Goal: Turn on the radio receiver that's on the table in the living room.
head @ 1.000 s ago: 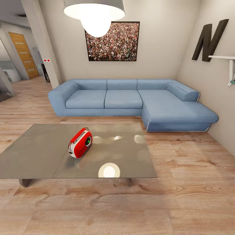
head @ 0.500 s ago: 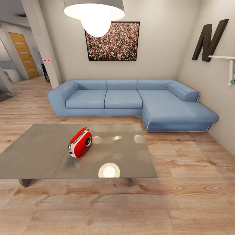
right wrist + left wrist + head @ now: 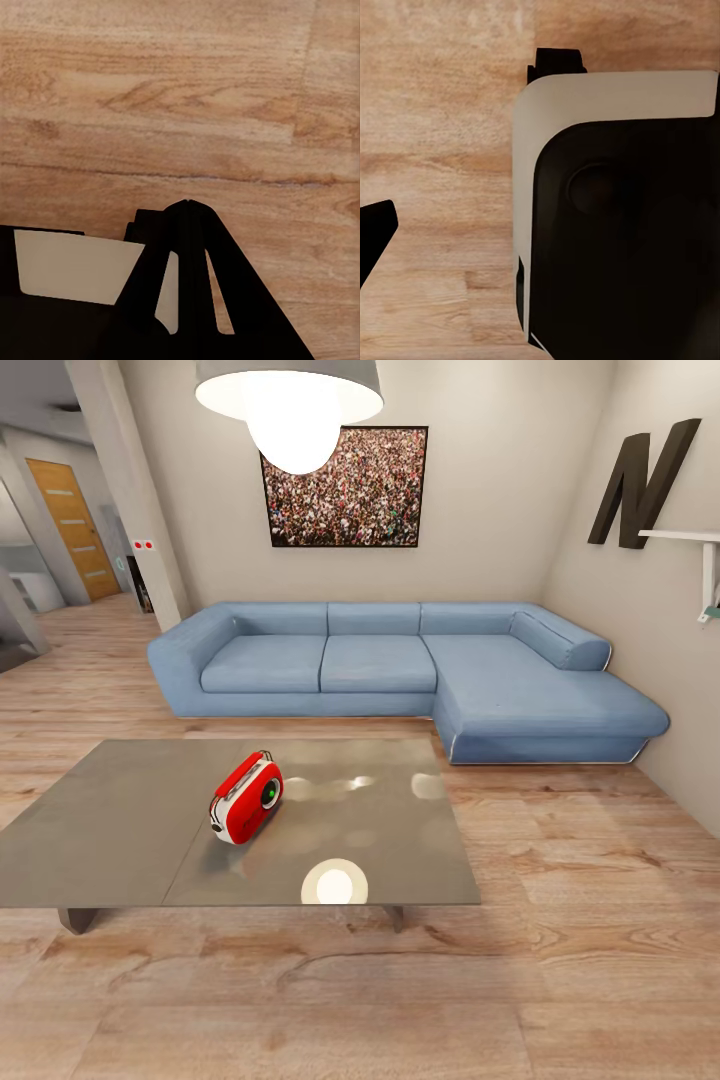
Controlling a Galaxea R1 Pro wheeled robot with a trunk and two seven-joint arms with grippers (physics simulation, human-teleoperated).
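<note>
Radio [image 3: 246, 797] is sitting on the grey coffee table [image 3: 120, 840], roughly mid-table, a bit tilted, dial facing the right side of the room. Blue sofa [image 3: 400, 670] is behind it, with a crowd picture [image 3: 345, 486] on the wall and a big dark N [image 3: 640, 482] to the right. Lamp [image 3: 290, 400] glare bounces off the tabletop. Both wrist cameras look down at wood floor [image 3: 180, 112] past dark robot parts, so honestly can't tell if either gripper is open or holding anything.

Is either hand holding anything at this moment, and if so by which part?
Nothing is held. The radio sits untouched on the table; the wrist views show wood floor, with nothing in a grip.
</note>
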